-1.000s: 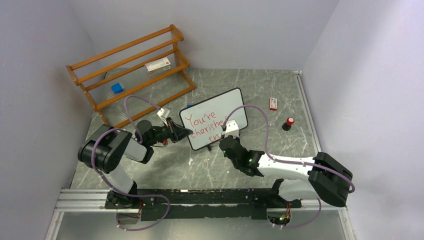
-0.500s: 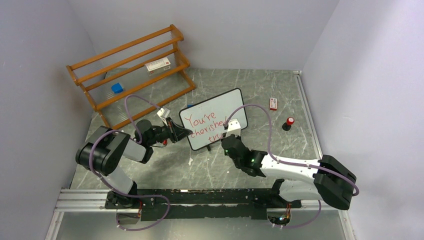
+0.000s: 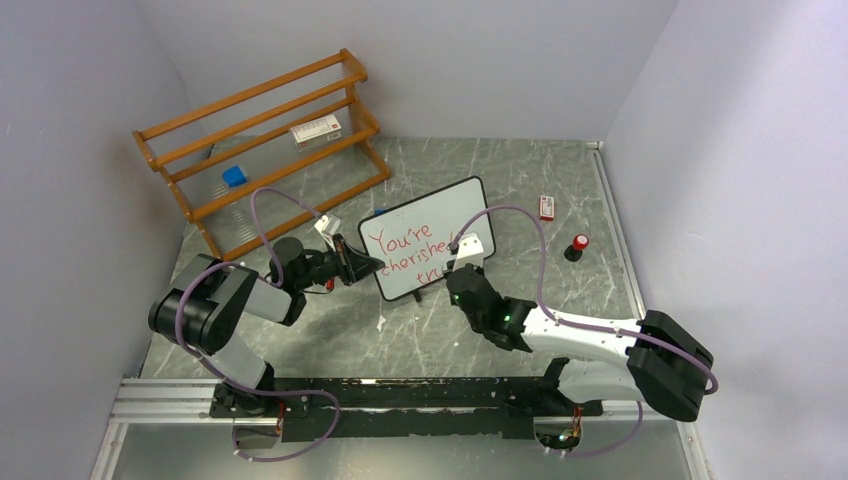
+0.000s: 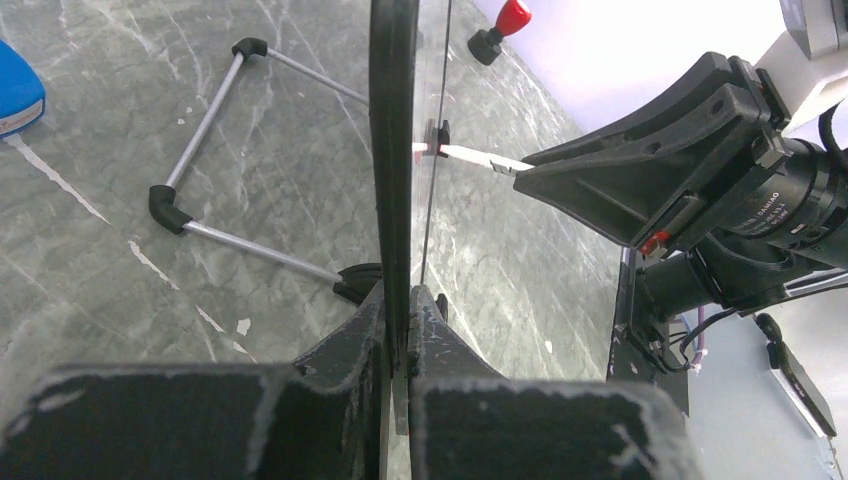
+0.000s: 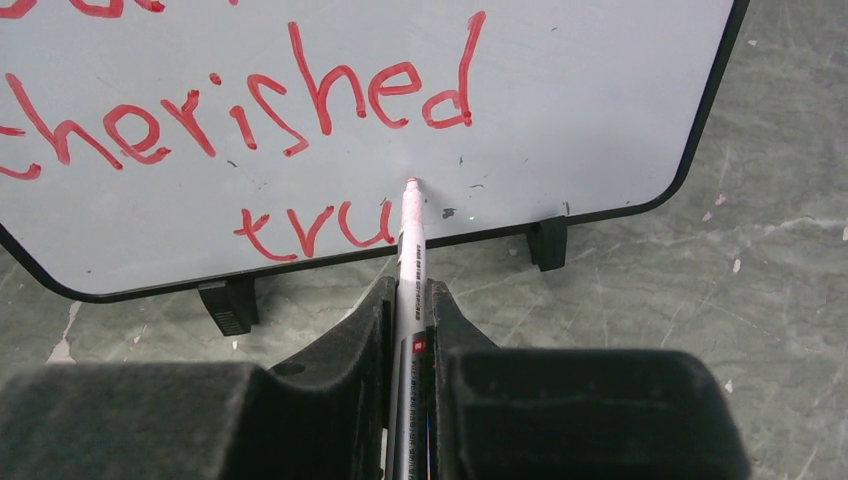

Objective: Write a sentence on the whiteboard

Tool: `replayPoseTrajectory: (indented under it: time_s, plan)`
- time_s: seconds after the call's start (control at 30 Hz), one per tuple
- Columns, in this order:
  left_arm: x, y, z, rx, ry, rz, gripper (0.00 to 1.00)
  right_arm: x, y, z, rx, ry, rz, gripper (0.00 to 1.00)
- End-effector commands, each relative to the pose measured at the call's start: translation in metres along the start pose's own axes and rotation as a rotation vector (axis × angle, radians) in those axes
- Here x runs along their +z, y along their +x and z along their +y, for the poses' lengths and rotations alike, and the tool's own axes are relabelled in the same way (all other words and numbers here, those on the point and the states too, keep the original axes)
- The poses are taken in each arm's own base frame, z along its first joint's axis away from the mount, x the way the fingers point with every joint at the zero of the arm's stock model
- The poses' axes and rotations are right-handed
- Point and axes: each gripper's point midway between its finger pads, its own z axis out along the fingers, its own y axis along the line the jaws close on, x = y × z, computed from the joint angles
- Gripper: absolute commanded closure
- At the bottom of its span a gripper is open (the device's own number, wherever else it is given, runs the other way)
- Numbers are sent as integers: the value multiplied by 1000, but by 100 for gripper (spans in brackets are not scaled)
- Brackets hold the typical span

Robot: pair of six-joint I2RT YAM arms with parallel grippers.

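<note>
nudging right past the red lettering [image 5: 312,228] "tru", right gripper [image 5: 410,300], clamped on a slim white marker [image 5: 410,240], sets its tip near the black-framed white board [image 5: 580,90]'s bottom edge, left gripper [image 4: 400,300] pinching its side edge; "ly" remains.

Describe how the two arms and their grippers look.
Both arms have bulky black joints; the left arm has pale grey links, the right arm white ones. A thin purple cable loops along each. Green lights glow on the right forearm. Left gripper and right gripper are black wedge-shaped fingers with scuffed, whitish edges.
</note>
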Motion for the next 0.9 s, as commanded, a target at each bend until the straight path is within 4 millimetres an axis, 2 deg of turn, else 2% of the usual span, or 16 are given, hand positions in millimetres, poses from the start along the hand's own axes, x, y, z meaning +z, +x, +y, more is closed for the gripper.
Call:
replayPoseTrajectory:
  time_s: [0.0,0.37,0.57,0.87]
  plan:
    - [-3,11,10,-34,-30,40,95,3,-23,0,27,9,-57,100]
    - [-2,11,10,-38,-23,37,95,8,-24,3,20,1,-50,100]
    - [-2,11,10,-39,-25,37,95,7,-11,4,21,-12,-12,100]
    - [-3,11,10,-37,-25,34,95,1,17,2,21,-29,78,100]
